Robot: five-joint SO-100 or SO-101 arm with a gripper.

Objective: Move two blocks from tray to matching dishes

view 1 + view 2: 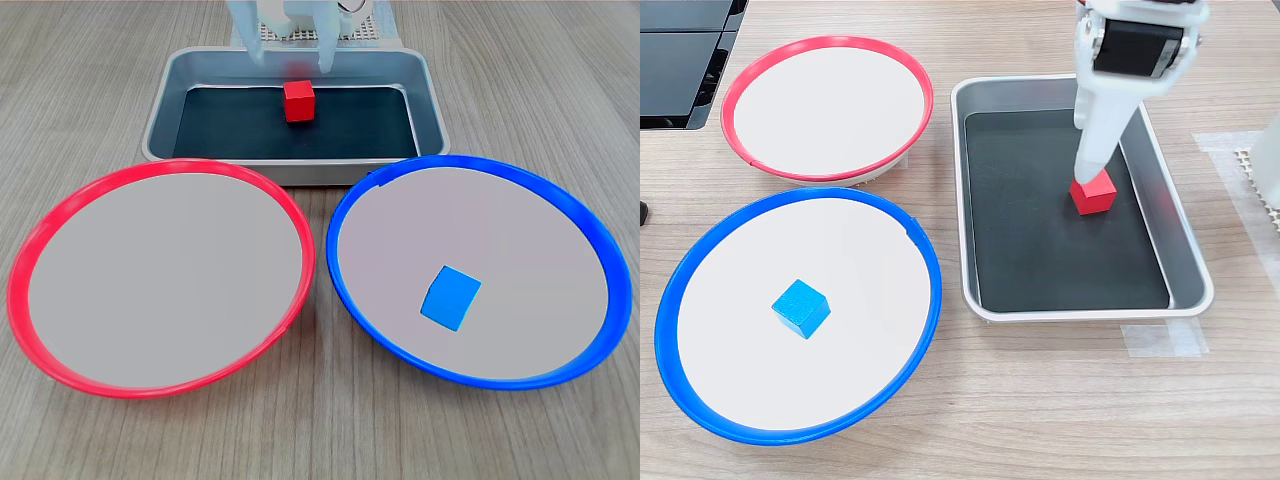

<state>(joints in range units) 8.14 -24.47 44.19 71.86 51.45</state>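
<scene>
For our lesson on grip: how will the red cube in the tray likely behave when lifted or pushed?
The red cube looks rigid, with flat faces, so it should slide on the tray, not roll. It is small, so probably light. Its smooth-looking sides might slip from the tool.

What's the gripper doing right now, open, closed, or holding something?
Gripper: open above the red block in the tray, fingertips not yet down beside it; it is holding nothing.

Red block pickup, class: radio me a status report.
Gripper open above red block in tray, holding nothing. Blue block in blue dish. Red dish empty. Nothing obstructing.
</scene>
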